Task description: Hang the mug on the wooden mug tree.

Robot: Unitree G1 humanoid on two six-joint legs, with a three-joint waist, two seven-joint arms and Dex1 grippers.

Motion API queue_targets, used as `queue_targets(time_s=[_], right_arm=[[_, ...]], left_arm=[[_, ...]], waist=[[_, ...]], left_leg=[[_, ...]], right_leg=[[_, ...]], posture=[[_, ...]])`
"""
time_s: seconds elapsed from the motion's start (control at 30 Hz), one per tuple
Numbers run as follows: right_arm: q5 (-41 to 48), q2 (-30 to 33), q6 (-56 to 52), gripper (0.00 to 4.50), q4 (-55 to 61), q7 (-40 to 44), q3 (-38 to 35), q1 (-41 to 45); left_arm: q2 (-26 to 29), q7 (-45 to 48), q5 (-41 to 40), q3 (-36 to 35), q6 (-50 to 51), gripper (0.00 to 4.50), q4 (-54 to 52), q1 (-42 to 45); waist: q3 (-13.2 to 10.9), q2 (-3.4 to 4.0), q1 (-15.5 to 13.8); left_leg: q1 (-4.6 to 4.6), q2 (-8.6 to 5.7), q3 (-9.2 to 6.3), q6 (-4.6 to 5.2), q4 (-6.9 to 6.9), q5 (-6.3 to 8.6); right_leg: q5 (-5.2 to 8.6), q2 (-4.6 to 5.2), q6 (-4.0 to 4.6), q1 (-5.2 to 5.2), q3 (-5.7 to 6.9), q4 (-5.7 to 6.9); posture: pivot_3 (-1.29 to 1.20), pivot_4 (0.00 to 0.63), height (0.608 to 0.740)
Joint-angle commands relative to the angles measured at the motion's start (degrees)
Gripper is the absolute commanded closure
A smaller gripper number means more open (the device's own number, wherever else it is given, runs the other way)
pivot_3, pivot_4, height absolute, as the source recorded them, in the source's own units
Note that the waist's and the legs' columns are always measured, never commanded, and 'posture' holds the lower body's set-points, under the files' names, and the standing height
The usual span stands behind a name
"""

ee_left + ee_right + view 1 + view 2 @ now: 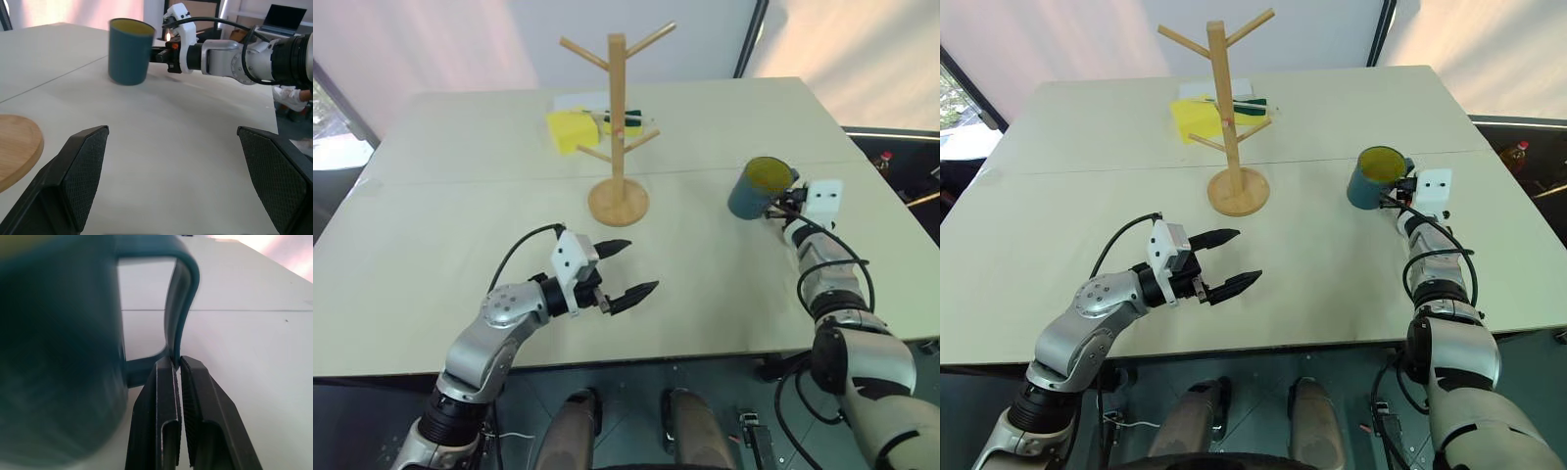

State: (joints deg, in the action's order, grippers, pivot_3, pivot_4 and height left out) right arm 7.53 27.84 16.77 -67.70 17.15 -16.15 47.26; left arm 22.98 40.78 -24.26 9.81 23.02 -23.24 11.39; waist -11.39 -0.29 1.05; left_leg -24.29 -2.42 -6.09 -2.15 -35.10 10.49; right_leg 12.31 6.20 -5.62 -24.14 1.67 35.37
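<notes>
Teal mug (1376,178) on the right side of the pale counter (1332,294), yellow inside, upright, loop handle pointing right, and the right gripper (176,363) has its fingers pinched together on the lower part of that handle. Thin hold there: lift too fast and the mug could swing or slip out, since the grip sits off to one side of its weight. Wooden mug tree (1227,117) stands well apart near the counter's middle on its round base; a clumsy approach could knock it over or miss a peg. Left gripper (1224,261) hovers with fingers spread, holding nothing.
</notes>
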Motion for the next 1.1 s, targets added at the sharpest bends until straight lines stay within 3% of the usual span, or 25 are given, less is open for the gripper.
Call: queue_targets(time_s=[0.03, 0.43, 0.77, 1.1], right_arm=[[-0.2, 0.5, 2.4, 4.47, 1.7, 0.8, 0.2, 0.1], [1.2, 0.9, 0.1, 4.47, 15.0, 5.2, 0.4, -8.1], [9.0, -1.3, -18.1, 4.47, 47.2, 9.4, 0.7, -24.6], [10.0, -4.2, -26.1, 4.47, 57.1, 6.0, 0.8, -28.6]], left_arm=[[-0.1, -0.2, 0.1, -1.1, -1.7, 0.00, -1.5, -0.2], [0.3, -0.2, 0.1, -1.7, -2.5, 0.00, -1.1, -1.2], [0.9, 0.3, -0.2, -2.9, -2.5, 0.00, -0.5, -1.4], [1.0, 1.0, -0.2, -3.5, -2.9, 0.00, 0.7, -0.6]], waist=[[0.0, 0.00, 0.0], [0.0, 0.00, 0.0], [0.0, 0.02, -0.2], [0.0, 0.02, -0.3]], left_leg=[[0.00, 0.01, 0.00, 0.00, 0.00, 0.00], [0.03, 0.12, 0.00, 0.00, -0.01, 0.00], [0.12, 0.27, -0.02, 0.00, -0.02, 0.00], [0.12, 0.32, -0.03, -0.01, -0.03, 0.01]], right_leg=[[0.00, -0.01, 0.01, 0.00, 0.00, 0.00], [-0.05, -0.15, 0.07, 0.00, -0.07, 0.00], [-0.07, -0.31, 0.12, 0.00, -0.10, 0.06], [-0.06, -0.33, 0.11, 0.00, -0.08, 0.00]], posture=[[0.00, 0.150, 0.740], [0.00, 0.150, 0.740], [0.00, 0.150, 0.740], [0.00, 0.150, 0.740]])
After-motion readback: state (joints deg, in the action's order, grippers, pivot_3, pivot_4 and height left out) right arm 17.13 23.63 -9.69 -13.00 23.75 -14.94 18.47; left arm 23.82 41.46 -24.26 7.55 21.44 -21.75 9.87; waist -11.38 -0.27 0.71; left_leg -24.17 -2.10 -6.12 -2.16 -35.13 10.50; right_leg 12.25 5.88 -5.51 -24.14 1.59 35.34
